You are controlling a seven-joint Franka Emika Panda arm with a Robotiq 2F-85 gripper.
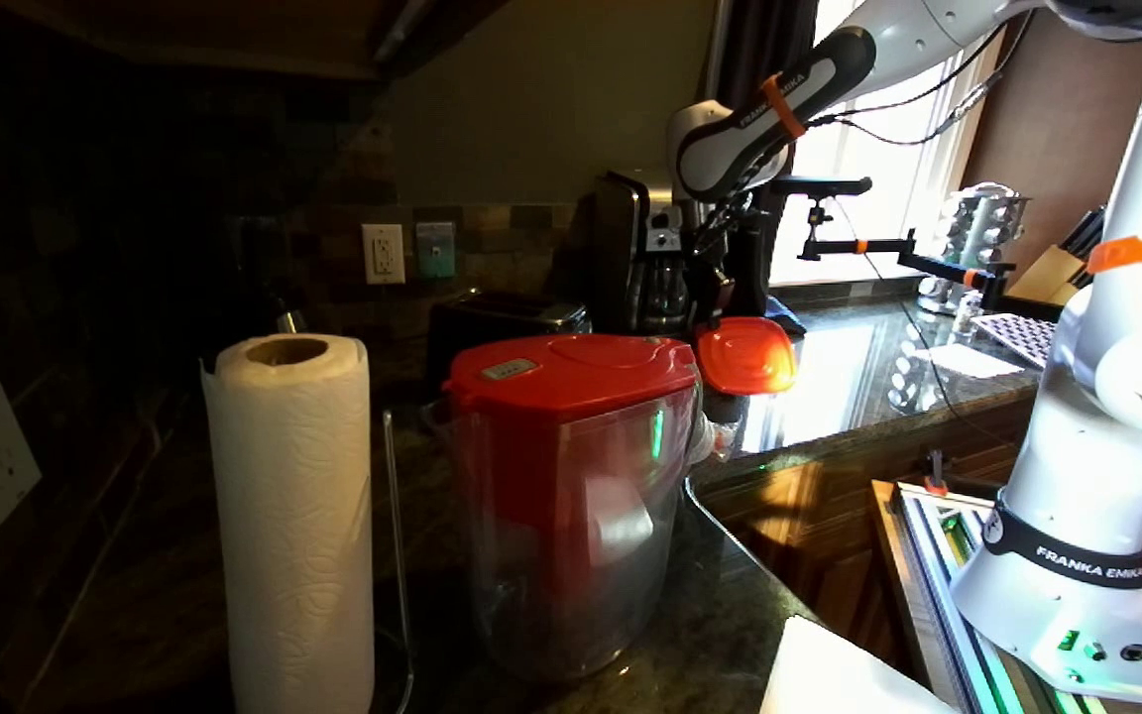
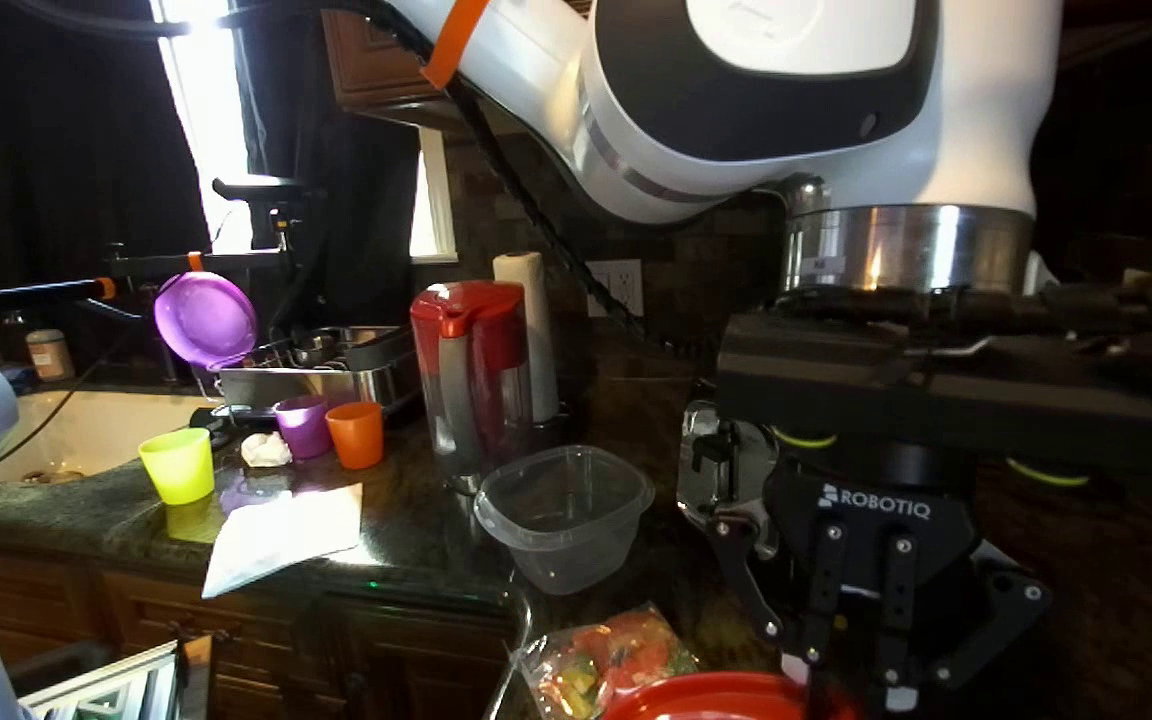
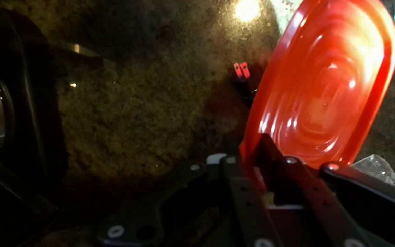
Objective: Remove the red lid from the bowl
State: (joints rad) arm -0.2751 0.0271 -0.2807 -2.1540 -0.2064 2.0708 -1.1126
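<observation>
Red and glossy, the lid [image 3: 324,89] hangs tilted over the counter [image 3: 142,113], its edge clamped in the gripper [image 3: 249,148]; farther off, the clear plastic bowl [image 2: 576,565] stands uncovered (a red-topped pitcher [image 2: 486,385] just behind it).

Glossy red-orange is shown by the lid [image 3: 321,89]; the bowl [image 2: 571,530] is clear. The gripper [image 2: 854,690] is finished in black, lettered in white; the arm [image 1: 1126,347] in white and black, banded in orange. The pitcher [image 1: 576,486] is topped in red. At left in an exterior view, a lime cup [image 2: 176,467], a purple cup [image 2: 303,428] and an orange cup [image 2: 356,437] are seen. The counter [image 3: 132,120] is mottled in brown and black.
</observation>
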